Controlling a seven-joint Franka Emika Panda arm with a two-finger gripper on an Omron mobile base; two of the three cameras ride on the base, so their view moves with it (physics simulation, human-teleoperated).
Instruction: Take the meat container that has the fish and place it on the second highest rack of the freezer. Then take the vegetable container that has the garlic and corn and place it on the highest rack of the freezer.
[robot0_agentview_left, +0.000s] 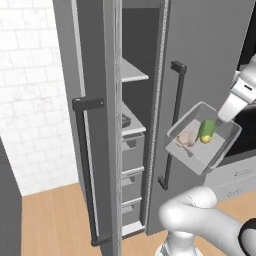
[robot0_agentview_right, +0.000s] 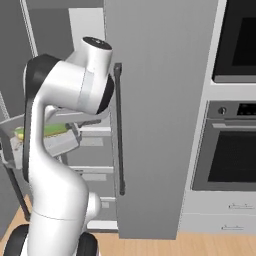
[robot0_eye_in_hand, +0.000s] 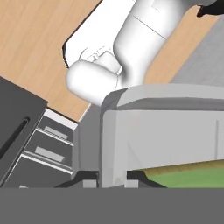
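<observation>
The vegetable container (robot0_agentview_left: 204, 144) is up in the air, in front of the freezer's (robot0_agentview_left: 200, 45) open right-hand door and near its black bar handle (robot0_agentview_left: 172, 125), touching no shelf. It is tilted, its open face turned toward the left base camera. Inside lie the corn (robot0_agentview_left: 207, 130), green with a yellow end, and just beside it the pale garlic (robot0_agentview_left: 187, 138), both toward the upper side of the tray. The gripper (robot0_agentview_left: 218, 121) is closed almost fully on the container's upper right rim; its fingertips are hidden behind the rim there. In the hand view the pale rim (robot0_eye_in_hand: 114, 144) stands between the two dark tips, with a strip of green showing low on the right, cut off by the edge.

From the right base camera the white arm covers only a strip of the tray; parts of the tray and bits of green show on both sides of it.

Inside the freezer, the highest rack (robot0_agentview_left: 133, 73) shows as a pale shelf, half hidden by the left door edge. On the shelf below, a dark shape (robot0_agentview_left: 125, 120) is just visible, too cut off to identify. Grey drawers (robot0_agentview_left: 131, 152) sit beneath.
</observation>
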